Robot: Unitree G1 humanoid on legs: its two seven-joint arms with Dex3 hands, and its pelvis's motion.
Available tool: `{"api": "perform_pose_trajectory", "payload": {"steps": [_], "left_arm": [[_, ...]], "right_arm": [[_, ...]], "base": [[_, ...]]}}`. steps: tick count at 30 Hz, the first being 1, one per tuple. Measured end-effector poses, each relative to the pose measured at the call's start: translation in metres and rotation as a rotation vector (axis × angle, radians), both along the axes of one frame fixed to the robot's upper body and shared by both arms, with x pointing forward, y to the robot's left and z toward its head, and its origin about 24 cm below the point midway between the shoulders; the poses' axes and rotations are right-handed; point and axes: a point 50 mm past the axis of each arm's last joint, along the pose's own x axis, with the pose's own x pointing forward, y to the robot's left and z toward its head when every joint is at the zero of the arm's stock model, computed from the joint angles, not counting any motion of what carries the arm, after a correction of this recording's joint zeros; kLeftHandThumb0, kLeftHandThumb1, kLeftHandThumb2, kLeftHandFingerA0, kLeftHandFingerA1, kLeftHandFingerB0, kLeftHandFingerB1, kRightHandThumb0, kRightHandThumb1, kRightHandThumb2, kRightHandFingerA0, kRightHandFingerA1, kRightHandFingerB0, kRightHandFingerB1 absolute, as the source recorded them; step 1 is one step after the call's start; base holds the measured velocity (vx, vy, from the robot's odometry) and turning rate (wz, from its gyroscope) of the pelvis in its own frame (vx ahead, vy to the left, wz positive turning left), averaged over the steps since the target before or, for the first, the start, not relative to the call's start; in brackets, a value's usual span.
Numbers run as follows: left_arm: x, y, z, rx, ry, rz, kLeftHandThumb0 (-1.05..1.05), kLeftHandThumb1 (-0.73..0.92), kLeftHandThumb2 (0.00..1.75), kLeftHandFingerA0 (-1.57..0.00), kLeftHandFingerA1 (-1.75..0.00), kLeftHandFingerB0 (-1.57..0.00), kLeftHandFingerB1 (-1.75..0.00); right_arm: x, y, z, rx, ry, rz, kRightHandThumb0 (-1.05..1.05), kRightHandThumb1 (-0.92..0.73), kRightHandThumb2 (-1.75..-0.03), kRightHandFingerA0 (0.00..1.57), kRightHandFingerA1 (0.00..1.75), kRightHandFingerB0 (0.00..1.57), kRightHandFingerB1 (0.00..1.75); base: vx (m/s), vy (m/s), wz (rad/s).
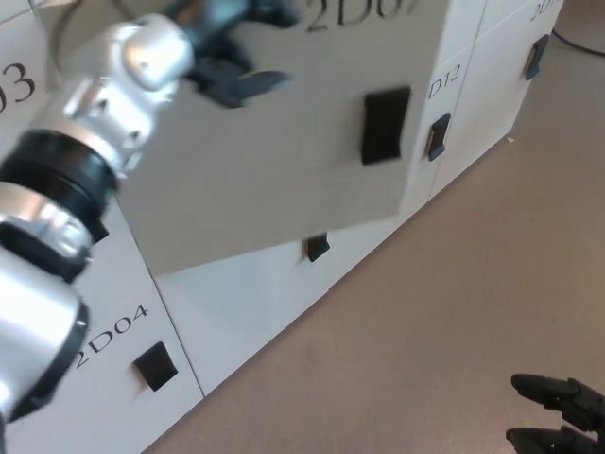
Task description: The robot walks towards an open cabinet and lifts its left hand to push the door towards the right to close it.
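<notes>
White lockers [113,331] with black latches and printed labels line the left, above a grey-brown floor [444,312]. At far left the silver-and-black left arm [66,180] reaches up, and the left hand [222,52] rests at the upper left of the door [274,180]; blur hides its fingers, so I cannot tell whether it is spread or closed. That door, with a black handle [386,125], stands angled out from the cabinet front, not yet flush. At bottom right, the right hand [560,416] hangs low, holding nothing, its fingers spread. The risk, as I judge it: pressing so near the top edge, the hand could slide off the panel, leaving it ajar.
</notes>
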Motion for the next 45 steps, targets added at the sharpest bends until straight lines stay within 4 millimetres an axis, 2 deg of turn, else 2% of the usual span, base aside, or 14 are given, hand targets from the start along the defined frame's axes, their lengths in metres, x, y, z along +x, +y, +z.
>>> {"api": "perform_pose_trajectory", "payload": {"steps": [1,6,7,8,9,14,15,26,29,34,35,42,43,45], "left_arm": [[0.000,0.012,-0.002,0.032,0.010,0.029,-0.53,0.72,0.61,-0.37,-0.35,-0.30,-0.31],[-0.003,0.047,-0.007,0.138,0.038,0.109,-0.46,0.71,0.61,-0.60,-0.66,-0.17,-0.30],[-0.003,0.047,-0.007,0.138,0.038,0.109,-0.35,0.51,0.96,-0.48,-0.66,0.00,-0.43],[-0.003,0.048,-0.007,0.141,0.039,0.111,-0.35,0.51,0.96,-0.48,-0.66,0.00,-0.43],[-0.004,0.055,-0.007,0.157,0.040,0.125,-0.31,0.57,1.05,0.00,-0.48,0.00,-0.47],[-0.006,0.070,-0.005,0.166,0.043,0.159,-0.31,0.57,1.05,0.00,-0.49,0.00,-0.48],[-0.006,0.073,-0.005,0.166,0.044,0.165,-0.57,0.60,0.76,-0.16,-0.40,-0.08,-0.36],[-0.009,0.083,-0.004,0.125,0.036,0.180,-0.55,0.68,0.61,-0.29,-0.32,-0.22,-0.29],[-0.011,0.084,0.000,0.071,0.003,0.150,-0.61,0.55,0.79,-0.27,-0.43,-0.21,-0.40],[-0.018,0.077,0.002,0.002,-0.059,0.077,-0.52,0.67,0.60,-0.36,-0.33,-0.32,-0.31],[-0.020,0.076,0.001,-0.007,-0.063,0.068,-0.56,0.53,0.86,-0.35,-0.50,-0.27,-0.45],[-0.045,0.072,-0.039,-0.070,-0.025,0.007,-0.57,0.55,0.88,-0.40,-0.52,-0.34,-0.48],[-0.050,0.072,-0.046,-0.080,-0.014,0.000,-0.54,0.65,0.60,-0.50,-0.38,-0.48,-0.37],[-0.060,0.071,-0.060,-0.098,0.012,-0.013,-0.54,0.65,0.60,-0.50,-0.38,-0.48,-0.37]], "right_arm": [[0.000,0.001,0.001,-0.002,-0.004,0.005,-0.16,-0.64,-0.59,0.77,0.57,0.60,0.49],[0.002,0.003,0.005,-0.008,-0.015,0.020,-0.15,-0.64,-0.59,0.77,0.58,0.62,0.50],[0.002,0.003,0.005,-0.008,-0.015,0.020,-0.16,-0.64,-0.59,0.77,0.58,0.62,0.50],[0.002,0.004,0.005,-0.009,-0.015,0.021,-0.16,-0.64,-0.59,0.77,0.58,0.62,0.50],[0.002,0.004,0.006,-0.008,-0.020,0.025,-0.16,-0.64,-0.59,0.78,0.58,0.62,0.50],[0.000,0.004,0.006,-0.008,-0.013,0.022,-0.15,-0.64,-0.59,0.78,0.59,0.62,0.51],[-0.001,0.004,0.005,-0.008,-0.011,0.021,-0.15,-0.64,-0.59,0.79,0.59,0.63,0.51],[-0.011,-0.001,0.001,-0.013,0.019,0.001,-0.14,-0.64,-0.59,0.78,0.58,0.63,0.50],[-0.012,-0.005,0.002,-0.021,0.024,-0.009,-0.14,-0.64,-0.58,0.78,0.58,0.62,0.50],[-0.011,-0.005,0.002,-0.024,0.020,-0.007,-0.13,-0.65,-0.59,0.77,0.60,0.60,0.50],[-0.010,-0.005,0.003,-0.024,0.018,-0.007,-0.14,-0.64,-0.59,0.79,0.60,0.61,0.51],[-0.006,-0.004,0.003,-0.023,0.011,-0.002,-0.18,-0.61,-0.61,0.75,0.59,0.60,0.52],[-0.006,-0.004,0.003,-0.023,0.010,-0.001,-0.18,-0.60,-0.62,0.76,0.61,0.61,0.53],[-0.006,-0.004,0.003,-0.023,0.010,-0.001,-0.18,-0.60,-0.62,0.76,0.61,0.61,0.53]], "base": [[0.00,0.000,0.00],[0.00,0.000,0.00],[0.00,0.000,0.00],[0.00,0.000,-0.09],[0.00,0.000,-0.07],[0.00,0.000,0.00],[0.00,0.000,0.00],[0.00,0.000,0.00],[0.00,0.000,0.00],[0.00,0.000,0.04],[0.00,0.000,0.00],[0.00,0.000,0.00],[0.00,0.000,0.00],[0.00,0.000,0.00]]}}
